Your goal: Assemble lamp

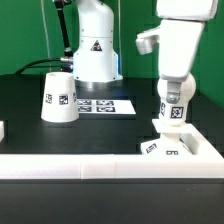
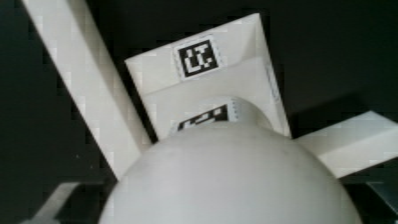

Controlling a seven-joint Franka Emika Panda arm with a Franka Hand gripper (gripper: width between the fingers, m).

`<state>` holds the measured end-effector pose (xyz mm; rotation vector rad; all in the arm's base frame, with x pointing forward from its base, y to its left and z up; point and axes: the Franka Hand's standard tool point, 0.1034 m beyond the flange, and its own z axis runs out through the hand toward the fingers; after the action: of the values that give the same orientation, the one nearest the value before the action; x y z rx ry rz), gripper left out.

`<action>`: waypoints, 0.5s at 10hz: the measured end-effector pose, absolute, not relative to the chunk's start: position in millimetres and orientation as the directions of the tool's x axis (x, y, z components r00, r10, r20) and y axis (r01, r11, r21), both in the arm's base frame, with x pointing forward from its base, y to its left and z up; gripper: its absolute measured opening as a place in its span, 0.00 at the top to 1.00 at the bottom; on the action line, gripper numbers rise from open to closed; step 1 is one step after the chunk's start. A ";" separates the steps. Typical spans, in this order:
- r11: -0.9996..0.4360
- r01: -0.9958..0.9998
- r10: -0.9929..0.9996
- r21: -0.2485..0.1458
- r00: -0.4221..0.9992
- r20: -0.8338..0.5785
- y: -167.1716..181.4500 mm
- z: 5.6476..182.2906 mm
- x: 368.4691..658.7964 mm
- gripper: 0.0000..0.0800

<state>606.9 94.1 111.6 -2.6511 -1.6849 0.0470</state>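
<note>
- The gripper is reaching down on the exterior view's right. Its fingers look clamped around the upper part of the bulb, holding it upright.
- The bulb is standing in the socket of the base, which is lying at the near right, tucked against the white rail along the table's near edge.
- As I judge it, the bulb is being screwed into its socket and is not yet fastened in. After that the shade is waiting to go on, so well over half the job is left.
- The shade is standing alone on the exterior view's left, wide end down, well apart from the base and untouched.
- All the lamp parts are showing as smooth white plastic with black-and-white square tags. The bulb is rounded and glossy, the base is flat and square-edged, and the shade is a plain truncated cone.
- The table is looking matt black, with the marker board lying flat near the middle.
</note>
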 end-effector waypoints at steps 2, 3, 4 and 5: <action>-0.578 0.816 0.816 -0.003 0.578 -0.017 95.1 111.5 607.7 0.28; -0.639 0.769 0.769 -0.002 0.639 -0.017 95.3 111.5 607.7 0.28; -0.663 0.749 0.749 -0.001 0.662 -0.017 95.3 111.5 607.7 0.28; -0.717 0.697 0.697 0.000 0.717 -0.017 95.5 111.4 607.6 0.28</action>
<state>607.6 95.5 111.4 -2.9166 -1.1840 0.0256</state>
